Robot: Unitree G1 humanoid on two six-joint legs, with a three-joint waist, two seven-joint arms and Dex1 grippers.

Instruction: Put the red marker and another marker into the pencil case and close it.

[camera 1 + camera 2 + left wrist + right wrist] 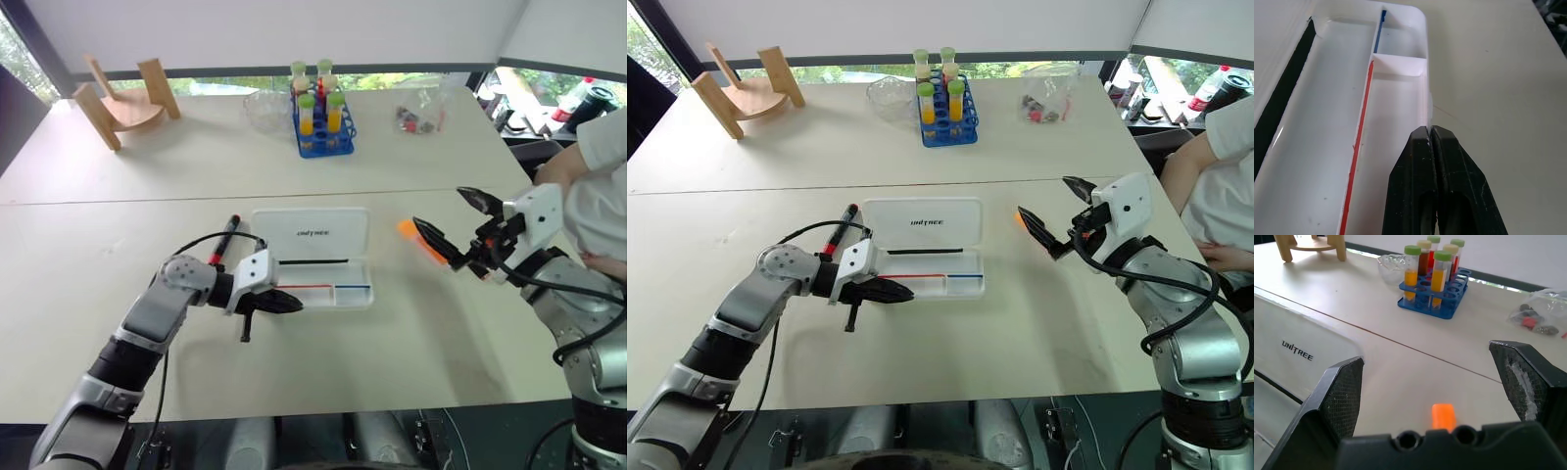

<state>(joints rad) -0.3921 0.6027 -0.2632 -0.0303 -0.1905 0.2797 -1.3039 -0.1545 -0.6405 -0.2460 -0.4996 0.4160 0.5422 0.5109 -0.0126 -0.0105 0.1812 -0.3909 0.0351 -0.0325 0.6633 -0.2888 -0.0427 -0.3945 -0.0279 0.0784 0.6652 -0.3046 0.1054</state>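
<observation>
From the head views, the flat white plastic pencil case (312,257) lay open on the tabletop (118,284). The thick red marker (223,239) lay just beyond the left tool (291,304) — shut, empty.

The right wrist view showed the chunky orange highlighter (1443,415) just ahead, between the wide-open, empty right tool's (1436,387) fingers.

My two eye cameras sit high on my head and look forward and down over the pale beige table (118,294). They see nearly the same things — the flat white plastic pencil case (312,235) and the blue rack of tubes (948,127). My left wrist camera is very close to the case's tray. My right wrist camera looks level across the table — it shares the rack and the case's lid.
</observation>
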